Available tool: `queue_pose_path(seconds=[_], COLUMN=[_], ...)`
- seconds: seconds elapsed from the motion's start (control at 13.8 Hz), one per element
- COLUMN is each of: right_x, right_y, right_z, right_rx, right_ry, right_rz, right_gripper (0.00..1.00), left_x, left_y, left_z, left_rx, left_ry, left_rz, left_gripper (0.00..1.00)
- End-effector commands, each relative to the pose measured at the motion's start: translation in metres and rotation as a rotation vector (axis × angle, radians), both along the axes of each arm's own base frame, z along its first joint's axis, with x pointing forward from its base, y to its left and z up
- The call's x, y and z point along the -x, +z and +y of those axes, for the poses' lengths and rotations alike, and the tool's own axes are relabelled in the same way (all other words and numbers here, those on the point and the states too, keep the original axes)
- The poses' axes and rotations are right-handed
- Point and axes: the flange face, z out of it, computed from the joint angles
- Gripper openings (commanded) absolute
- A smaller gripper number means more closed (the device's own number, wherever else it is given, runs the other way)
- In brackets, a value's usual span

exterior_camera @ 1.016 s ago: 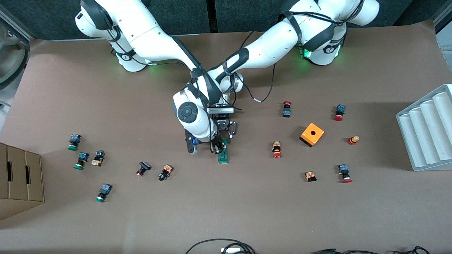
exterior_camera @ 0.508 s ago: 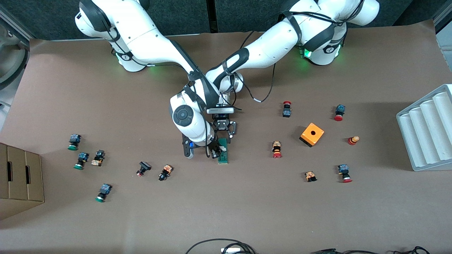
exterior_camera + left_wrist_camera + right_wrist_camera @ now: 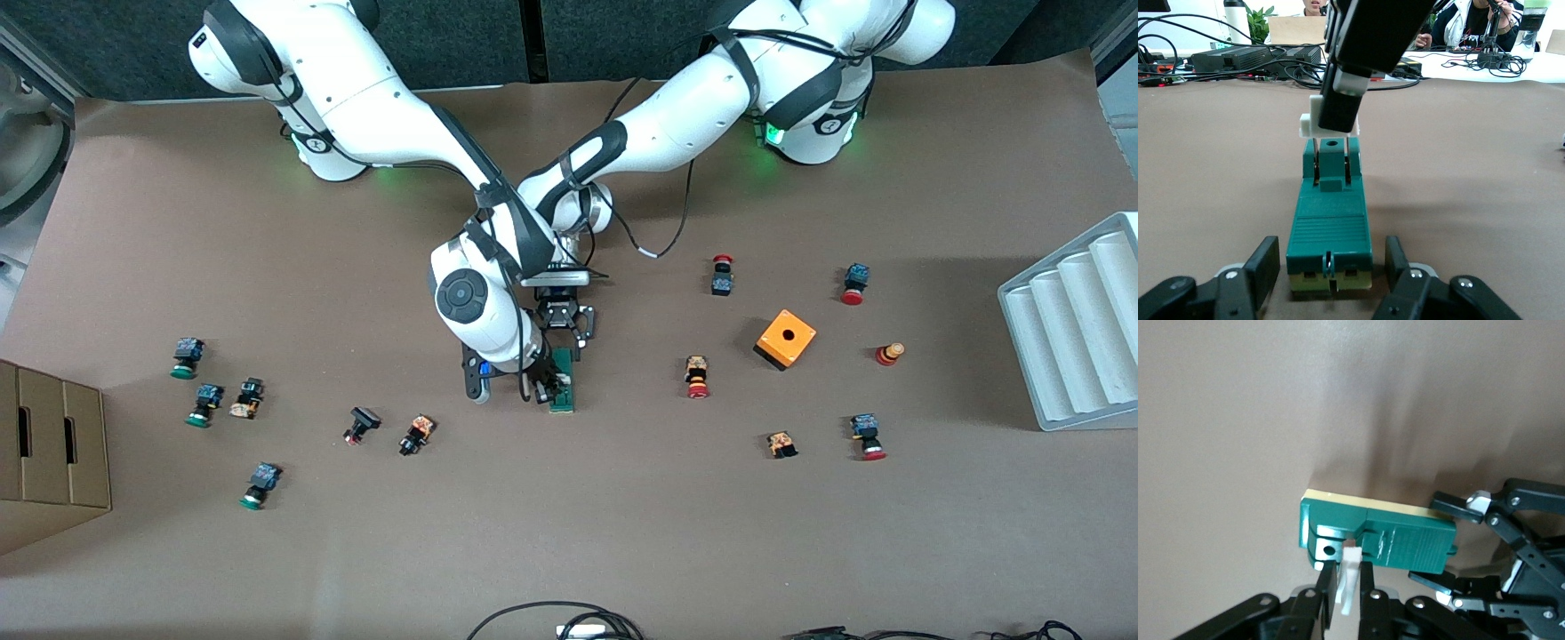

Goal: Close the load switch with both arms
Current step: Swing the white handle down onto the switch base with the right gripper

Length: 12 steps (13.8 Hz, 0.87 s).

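Note:
The green load switch (image 3: 562, 384) lies flat on the brown table, mid-table. My left gripper (image 3: 564, 345) is low at the switch's end farther from the front camera. In the left wrist view the left gripper (image 3: 1331, 265) is open, one finger on each side of the switch body (image 3: 1330, 230) with a gap on both sides. My right gripper (image 3: 544, 384) is over the switch and part open around its white lever (image 3: 1350, 587). In the right wrist view the right gripper (image 3: 1348, 577) has a finger on each side of the lever beside the green body (image 3: 1378, 537). The lever (image 3: 1310, 121) stands raised.
An orange box with a hole (image 3: 786, 339) and several small red-capped buttons lie toward the left arm's end. Several green-capped buttons lie toward the right arm's end, near a cardboard box (image 3: 49, 453). A white ridged tray (image 3: 1076, 329) sits at the table's edge.
My right arm's wrist has shifted slightly toward the right arm's end, and its gripper sits a little nearer the front camera along the switch. The left gripper has not moved.

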Motion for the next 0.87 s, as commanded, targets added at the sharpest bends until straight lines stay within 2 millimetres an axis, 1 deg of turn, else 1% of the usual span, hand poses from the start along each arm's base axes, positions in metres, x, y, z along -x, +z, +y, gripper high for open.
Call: queue_pose_path(seconds=[0.0,0.36,0.8], right_x=[-0.0098,-0.0121,-0.0135], right_y=[0.0019,0.0053,0.0037], right_z=[0.0079,0.0106,0.0106], right_rx=[-0.029,-0.036,-0.036], right_ry=[-0.019,-0.023,-0.026], right_rz=[0.004,-0.001,0.000], right_gripper=[0.20,0.20,0.16], left_x=[0.0132,0.0131,0.0130], left_y=[-0.0190,-0.0189,-0.0194], left_z=[-0.0020,-0.0020,-0.0021], left_rx=[0.004,0.004,0.002], left_ry=[-0.014,-0.014,-0.014], left_rz=[0.024,0.024,0.024], left_gripper=[0.72,0.72,0.72])
